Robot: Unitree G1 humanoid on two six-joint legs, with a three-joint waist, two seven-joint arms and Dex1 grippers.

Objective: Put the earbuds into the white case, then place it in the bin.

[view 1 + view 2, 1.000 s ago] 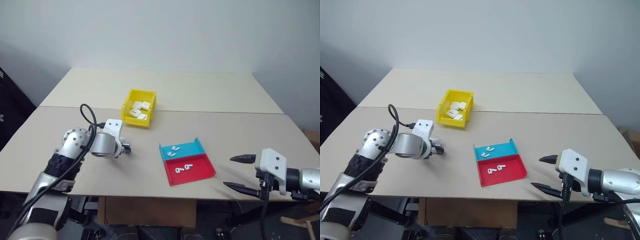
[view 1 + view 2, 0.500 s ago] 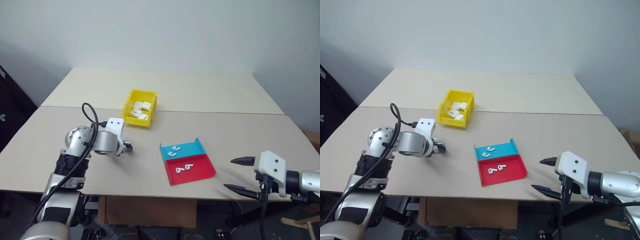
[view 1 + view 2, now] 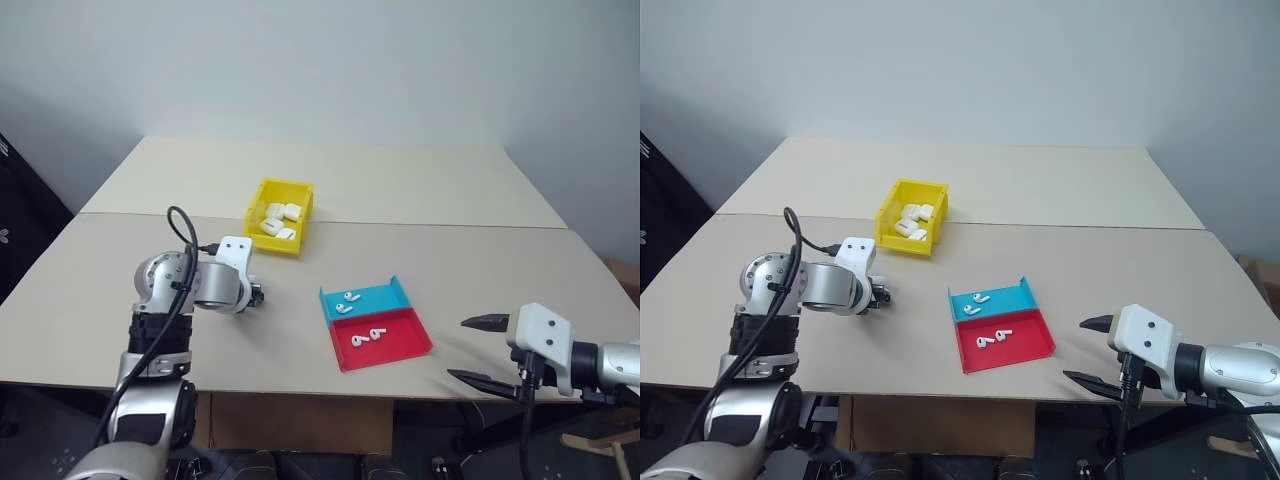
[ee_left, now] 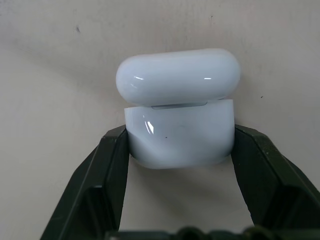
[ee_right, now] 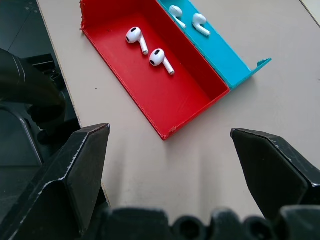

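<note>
— What's the room like?
— A plain pale wall (image 3: 330, 60) behind 2 beige tables (image 3: 330, 180) pushed together.
— And at the left?
— Something dark (image 3: 20, 220) beside the tables.

A beige table (image 3: 420, 195) is seen, made of two tops butted along a seam that runs across its width. Behind it a plain pale wall (image 3: 330, 70) is noted. Near the front edge, two shallow trays are set side by side and touching: a teal tray (image 3: 385, 295) on the far side and a red tray (image 3: 400, 345) on the near side. Both are angled slightly to the table's edge. A dark object (image 3: 15, 215) is observed at the left margin, its nature not determinable.
</note>
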